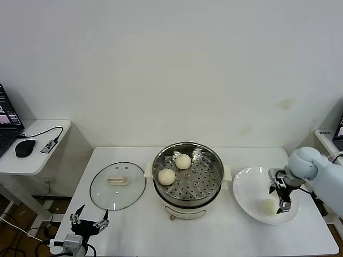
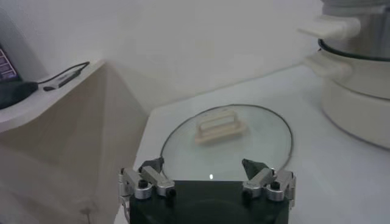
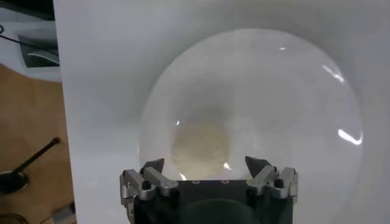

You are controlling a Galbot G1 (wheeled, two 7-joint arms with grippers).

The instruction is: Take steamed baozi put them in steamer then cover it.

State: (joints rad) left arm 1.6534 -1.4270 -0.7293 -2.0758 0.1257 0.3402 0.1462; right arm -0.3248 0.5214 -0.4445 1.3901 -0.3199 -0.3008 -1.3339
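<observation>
— Two baozi [image 1: 174, 168] already sit on the perforated tray of the steamer [image 1: 187, 179], toward its far-left side. One more bun [image 1: 268, 206] lies on the white plate [image 1: 247, 184] just to the right of the steamer. I can't find a fourth anywhere.

— Where are the arms?

— The right gripper [image 3: 209, 170] hovers directly over that plate bun with its jaws spread wide and nothing between them; from the wrist camera the bun [image 3: 199, 148] is roughly centred under the gap. The left gripper [image 1: 89, 219] waits to the near left of the steamer, by the table's front edge, also wide open and empty, facing the cover [image 1: 118, 185].

— How will the bun handle?

— My guess is soft, light and easily dented. I'd close on its widest part from both sides, just firm enough to lift; a hard squeeze would likely crush it. Its smooth rounded skin could also slip out of a grip set too high.

— And the cover?

— It lies flat, just left of the steamer, apart from it. Glass with a steel rim, so probably stiff, heavier and breakable. The cream oblong handle [image 2: 219, 125] at its middle is the obvious grip, taken across the narrow way.
</observation>
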